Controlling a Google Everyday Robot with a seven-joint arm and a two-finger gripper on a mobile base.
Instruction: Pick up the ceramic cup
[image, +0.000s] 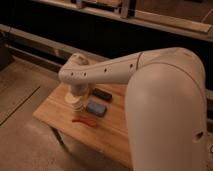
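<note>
The ceramic cup (74, 105) is a small cream-white cylinder standing on the left part of the wooden table (55, 111). My gripper (76, 95) hangs straight down from the white wrist, right over the cup and reaching its top. The wrist hides the cup's upper part, so only the lower part shows. I cannot tell whether the cup is held.
A blue-grey rectangular block (95, 108) lies just right of the cup. A black rectangular object (102, 94) lies behind it. A thin red object (85, 121) lies near the table's front edge. My large white arm (165, 100) covers the table's right side. A dark wall with rails runs behind.
</note>
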